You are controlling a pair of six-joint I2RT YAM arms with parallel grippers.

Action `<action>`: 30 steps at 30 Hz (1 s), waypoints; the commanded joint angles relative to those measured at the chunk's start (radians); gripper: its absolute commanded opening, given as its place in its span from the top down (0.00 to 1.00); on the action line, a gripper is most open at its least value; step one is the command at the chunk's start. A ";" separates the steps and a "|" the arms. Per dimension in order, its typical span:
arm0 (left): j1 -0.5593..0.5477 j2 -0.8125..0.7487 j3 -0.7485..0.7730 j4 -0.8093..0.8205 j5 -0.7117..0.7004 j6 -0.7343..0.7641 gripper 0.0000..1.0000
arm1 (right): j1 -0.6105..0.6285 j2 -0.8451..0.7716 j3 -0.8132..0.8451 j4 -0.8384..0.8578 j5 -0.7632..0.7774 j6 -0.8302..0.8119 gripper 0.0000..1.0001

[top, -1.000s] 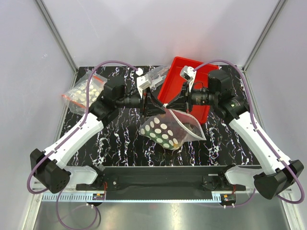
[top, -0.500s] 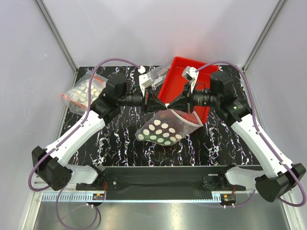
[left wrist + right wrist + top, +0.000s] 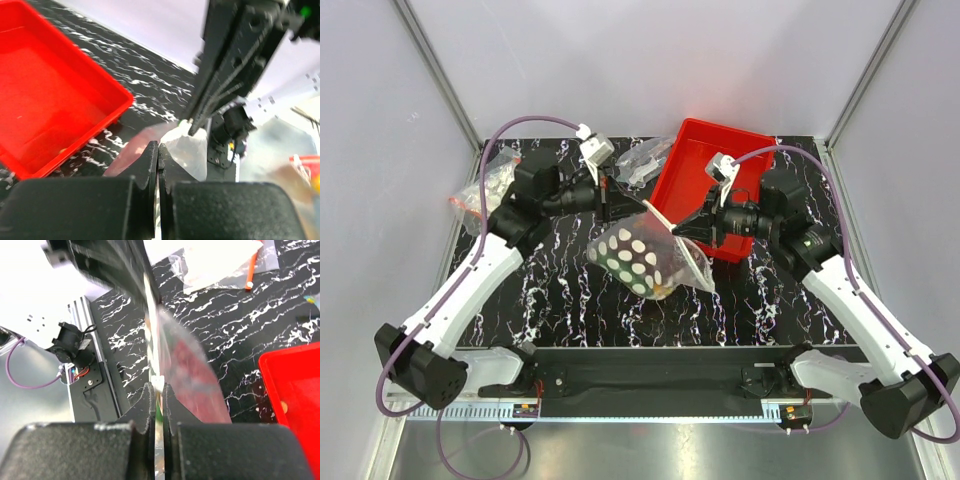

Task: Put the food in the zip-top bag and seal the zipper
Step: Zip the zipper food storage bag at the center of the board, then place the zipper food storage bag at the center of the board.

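**A:** What sits around the claws?

**B:** A red rectangular plastic tray lies just behind the right claw, on the black, white-veined tabletop. A smaller undotted clear bag lies beyond the left claw. On that claw's outer side is a clear packet with a red edge, mostly hidden by the arm.

**A:** And the bag itself?

**B:** The clear zip-top bag printed with white round dots hangs in the air, slung between the two claws and sagging below them. Its thin white zipper strip stretches from one claw to the other.

**A:** How are they gripping?

**B:** Both are clenched on the bag's mouth edge. The left wrist view shows the fingers pressed together with plastic pinched between them. The right wrist fingers grip the same way.

**A:** The food?

**B:** It is inside the bag, sunk low beneath the claws. An orange-yellow piece and a dark red lump show through the plastic. I can't make out the other pieces, or tell whether the strip is pressed shut.
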 commanded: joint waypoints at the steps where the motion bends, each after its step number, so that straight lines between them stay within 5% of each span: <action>1: 0.063 -0.064 0.068 0.093 -0.125 -0.070 1.00 | 0.004 -0.054 -0.046 -0.010 0.043 0.039 1.00; 17: 0.173 -0.027 0.097 -0.106 -0.587 -0.143 1.00 | 0.020 -0.140 -0.146 -0.215 0.185 0.146 1.00; 30: 0.175 0.037 -0.052 0.027 -0.527 -0.195 1.00 | 0.021 -0.110 -0.083 -0.406 0.399 0.238 1.00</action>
